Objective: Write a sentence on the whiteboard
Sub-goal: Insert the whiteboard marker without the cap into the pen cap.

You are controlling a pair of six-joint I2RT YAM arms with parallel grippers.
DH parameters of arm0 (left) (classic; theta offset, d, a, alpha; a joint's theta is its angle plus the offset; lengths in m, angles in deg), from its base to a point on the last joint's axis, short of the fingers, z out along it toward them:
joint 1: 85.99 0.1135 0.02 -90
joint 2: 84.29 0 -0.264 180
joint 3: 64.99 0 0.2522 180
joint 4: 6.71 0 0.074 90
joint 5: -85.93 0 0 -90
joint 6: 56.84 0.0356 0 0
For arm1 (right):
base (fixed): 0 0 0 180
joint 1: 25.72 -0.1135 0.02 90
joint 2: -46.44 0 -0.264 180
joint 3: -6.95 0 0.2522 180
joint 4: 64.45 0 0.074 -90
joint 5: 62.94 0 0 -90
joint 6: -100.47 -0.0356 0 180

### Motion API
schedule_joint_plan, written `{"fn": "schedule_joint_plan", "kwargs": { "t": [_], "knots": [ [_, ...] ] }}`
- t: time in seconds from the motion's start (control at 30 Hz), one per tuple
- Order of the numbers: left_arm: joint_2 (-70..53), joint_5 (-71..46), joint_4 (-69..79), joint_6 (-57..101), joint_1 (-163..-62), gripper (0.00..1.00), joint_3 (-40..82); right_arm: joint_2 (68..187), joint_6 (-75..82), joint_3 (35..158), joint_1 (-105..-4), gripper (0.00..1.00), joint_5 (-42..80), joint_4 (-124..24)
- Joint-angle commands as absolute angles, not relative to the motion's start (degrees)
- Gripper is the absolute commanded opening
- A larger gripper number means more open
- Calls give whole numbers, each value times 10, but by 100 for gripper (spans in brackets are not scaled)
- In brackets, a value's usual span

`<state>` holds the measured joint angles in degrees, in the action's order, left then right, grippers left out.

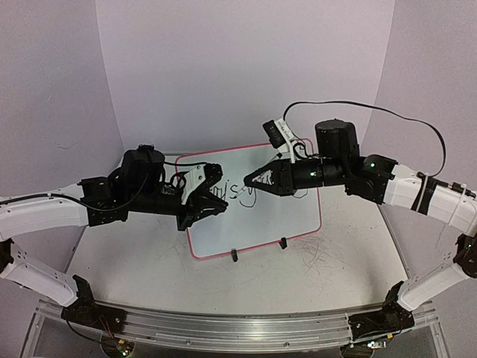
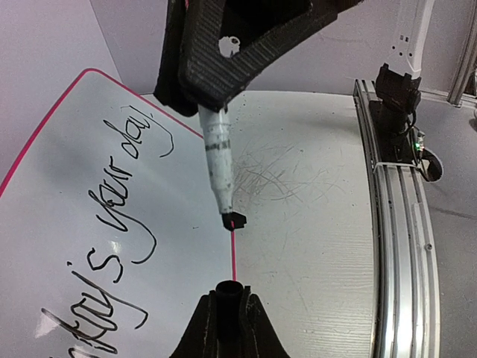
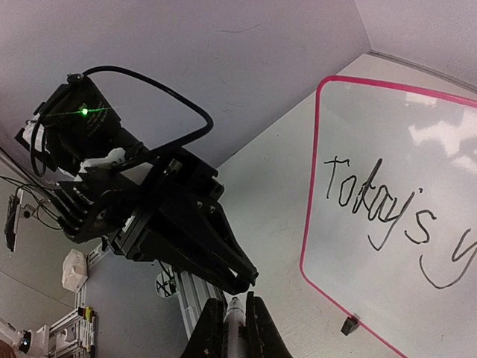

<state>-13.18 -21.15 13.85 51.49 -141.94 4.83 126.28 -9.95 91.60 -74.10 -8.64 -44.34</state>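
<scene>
The top camera looks down from above and behind both arms (image 1: 45, 216) toward the back wall (image 1: 238, 74), taking in the whole whiteboard (image 1: 261, 224) from afar. The left wrist camera sits low and close, facing right over the cap (image 2: 229, 289) in its own fingers at the right gripper (image 2: 209, 101) and its marker (image 2: 218, 156). The right wrist camera faces left at the left gripper (image 3: 250, 277), and all three views share the sentence (image 2: 123, 205).

whiteboard (image 1: 253, 224): pink-rimmed, standing upright | sentence (image 2: 112, 216): black cursive, one line
</scene>
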Motion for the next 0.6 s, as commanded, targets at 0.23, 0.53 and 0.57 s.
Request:
{"fn": "schedule_joint_plan", "kwargs": {
  "t": [0.23, 0.53, 0.57],
  "knots": [
    [-136, -211, 103, 535, -1421, 0, 48, 1286, -82, 948, -771, 0, -19, -468],
    [-136, -210, 103, 532, -1420, 0, 44, 1278, -82, 946, -776, 0, -7, -467],
    [-136, -210, 104, 531, -1421, 0, 44, 1275, -82, 946, -776, 0, -5, -467]
  ]
}}
